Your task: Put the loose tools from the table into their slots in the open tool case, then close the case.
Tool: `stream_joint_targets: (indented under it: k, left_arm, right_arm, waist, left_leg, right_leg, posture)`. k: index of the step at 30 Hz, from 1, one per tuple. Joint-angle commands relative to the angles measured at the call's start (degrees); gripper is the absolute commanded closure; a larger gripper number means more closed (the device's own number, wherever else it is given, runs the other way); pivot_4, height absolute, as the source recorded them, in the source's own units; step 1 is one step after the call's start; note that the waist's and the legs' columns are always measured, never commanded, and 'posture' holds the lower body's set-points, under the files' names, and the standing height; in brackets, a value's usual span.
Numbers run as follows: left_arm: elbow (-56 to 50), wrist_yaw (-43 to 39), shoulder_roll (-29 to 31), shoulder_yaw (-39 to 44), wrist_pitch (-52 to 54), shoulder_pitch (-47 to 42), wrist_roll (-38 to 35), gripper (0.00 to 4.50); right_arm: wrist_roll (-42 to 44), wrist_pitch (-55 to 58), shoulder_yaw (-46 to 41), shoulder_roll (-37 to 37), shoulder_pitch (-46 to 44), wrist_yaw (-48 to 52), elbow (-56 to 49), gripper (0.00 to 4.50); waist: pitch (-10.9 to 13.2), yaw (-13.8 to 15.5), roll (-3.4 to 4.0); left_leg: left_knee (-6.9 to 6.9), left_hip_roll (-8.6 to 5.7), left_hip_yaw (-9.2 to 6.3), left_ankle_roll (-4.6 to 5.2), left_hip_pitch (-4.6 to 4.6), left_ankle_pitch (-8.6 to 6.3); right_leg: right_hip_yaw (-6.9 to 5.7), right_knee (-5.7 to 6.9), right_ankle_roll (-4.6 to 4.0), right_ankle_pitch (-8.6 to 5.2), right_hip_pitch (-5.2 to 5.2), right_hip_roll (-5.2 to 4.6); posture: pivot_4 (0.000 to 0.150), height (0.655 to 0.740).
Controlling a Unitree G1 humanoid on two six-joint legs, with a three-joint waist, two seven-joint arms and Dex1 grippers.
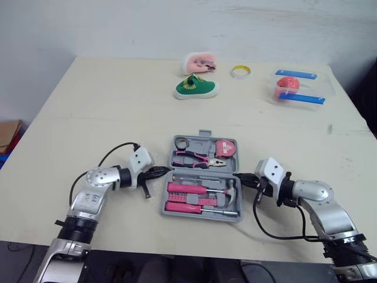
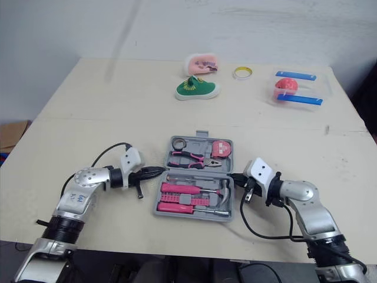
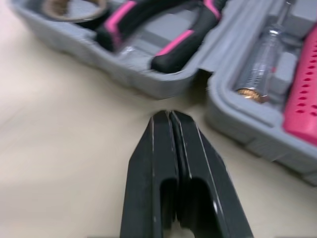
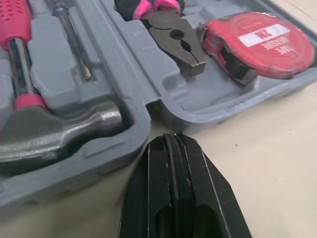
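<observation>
The grey tool case (image 1: 203,203) lies open in the middle of the table. Its far half holds pink-handled pliers (image 1: 197,157), a red tape measure (image 1: 225,148) and a ring of tape (image 1: 181,142). Its near half holds a pink screwdriver, a clear-handled one, a hammer (image 1: 231,190) and a pink bit holder (image 3: 303,94). My left gripper (image 1: 165,171) is shut, its tip at the case's left side by the hinge. My right gripper (image 1: 240,177) is shut too, its tip at the case's right side by the hinge (image 4: 153,106).
At the back of the table stand a green shoe (image 1: 196,88), a pink object (image 1: 198,62), a roll of tape (image 1: 241,71) and a clear box (image 1: 299,87) with blue clips and a red thing inside. Cables loop by both wrists.
</observation>
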Motion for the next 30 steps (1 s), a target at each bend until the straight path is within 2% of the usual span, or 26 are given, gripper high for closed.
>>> stream_joint_targets:
  k: [1,3,6,7,8,11,15,18,20,22,30]
  left_arm:
    - [-5.22,-2.88,5.06,6.45,2.51,1.54,-5.10,2.72]
    - [-7.19,-3.40,6.51,6.86,4.32,1.66,-6.31,1.75]
    - [-11.50,3.82,7.68,6.85,16.87,-2.30,-5.00,0.27]
    - [-12.93,5.49,7.66,6.60,21.30,-3.68,-5.27,0.01]
    - [-14.73,6.12,7.53,5.86,25.41,-5.07,-6.09,0.00]
    - [-17.93,10.78,3.70,5.63,45.48,-11.95,-11.64,0.00]
    - [-18.96,14.45,1.73,1.04,51.26,-17.26,-10.09,0.00]
    - [-19.28,16.13,1.42,-2.13,52.39,-18.97,-8.99,0.00]
    - [-18.66,18.21,-0.08,-3.18,53.12,-20.02,-8.36,0.00]
    - [-17.84,19.62,-1.15,-5.97,53.19,-20.98,-6.78,0.00]
    - [-14.72,24.28,-4.73,-6.46,53.59,-22.57,-4.77,0.00]
  right_arm:
    - [3.80,5.95,-7.80,-4.85,1.59,-0.05,-2.62,3.47]
    - [3.43,11.23,-8.66,-6.42,2.24,-1.92,-4.63,2.47]
    - [13.07,34.17,-13.63,-7.03,-0.91,-6.57,-12.28,0.90]
    - [15.61,40.79,-14.35,-7.24,-2.62,-7.66,-14.03,0.50]
    - [18.51,46.90,-15.11,-6.88,-4.93,-8.83,-15.33,0.07]
    - [21.29,69.06,-13.37,-6.02,-15.20,-14.85,-17.19,0.07]
    - [21.80,82.69,-14.36,-0.06,-24.18,-20.00,-16.20,0.07]
    - [20.38,84.37,-12.87,2.06,-26.59,-24.39,-15.81,0.07]
    - [20.51,84.37,-12.38,4.22,-27.84,-27.65,-14.33,0.07]
    - [21.35,84.37,-11.30,5.67,-28.86,-31.10,-12.80,0.07]
    - [25.51,84.37,-9.46,6.84,-30.08,-39.79,-10.31,0.07]
  waist:
    - [0.04,0.34,-0.03]
    - [0.07,0.70,-0.06]
    - [0.11,1.20,-0.06]
    - [0.12,1.24,-0.07]
    - [0.13,1.31,-0.06]
    - [0.14,1.13,-0.06]
    - [0.12,1.09,-0.08]
    - [0.12,1.27,-0.08]
    - [0.13,1.37,-0.08]
    - [0.13,1.48,-0.08]
    - [0.13,1.54,-0.09]
  left_leg:
    - [0.00,-0.01,0.03,0.03,-0.18,0.02]
    - [0.00,-0.01,0.00,0.03,-0.31,0.02]
    - [0.02,-0.04,-0.04,0.11,-0.33,0.07]
    - [0.04,-0.08,-0.03,0.13,-0.34,0.09]
    - [0.03,-0.10,-0.03,0.14,-0.35,0.11]
    - [-0.07,-0.12,-0.05,0.13,-0.36,0.13]
    - [-0.03,-0.13,-0.13,0.04,-0.85,0.20]
    - [-0.04,-0.16,-0.05,0.00,-1.31,0.22]
    - [0.29,-0.21,-0.05,0.01,-2.01,0.22]
    - [0.40,-0.21,-0.05,0.01,-2.11,0.22]
    - [0.63,-0.23,0.04,0.07,-2.12,0.36]
  right_leg:
    - [0.00,0.19,0.00,0.00,-0.19,-0.02]
    - [-0.03,0.31,0.00,0.00,-0.30,-0.03]
    - [-0.06,0.31,0.00,0.00,-0.28,-0.10]
    - [-0.06,0.30,0.00,0.00,-0.29,-0.13]
    - [-0.04,0.30,0.00,0.00,-0.31,-0.14]
    - [-0.04,0.36,0.00,0.00,-0.34,-0.13]
    - [-0.06,0.44,0.00,0.00,-0.80,-0.07]
    - [0.05,0.68,0.00,0.00,-1.42,-0.02]
    - [0.23,1.41,0.01,0.01,-2.36,0.00]
    - [0.27,1.44,0.01,0.01,-2.45,0.02]
    - [0.46,1.41,0.01,0.01,-2.35,0.01]
  posture:
    - [0.150,0.7400]
    - [0.150,0.7400]
    - [0.150,0.7400]
    - [0.150,0.7400]
    - [0.150,0.7400]
    - [0.150,0.7400]
    - [0.150,0.7400]
    - [0.150,0.7400]
    - [0.150,0.7400]
    - [0.150,0.7400]
    - [0.150,0.7400]
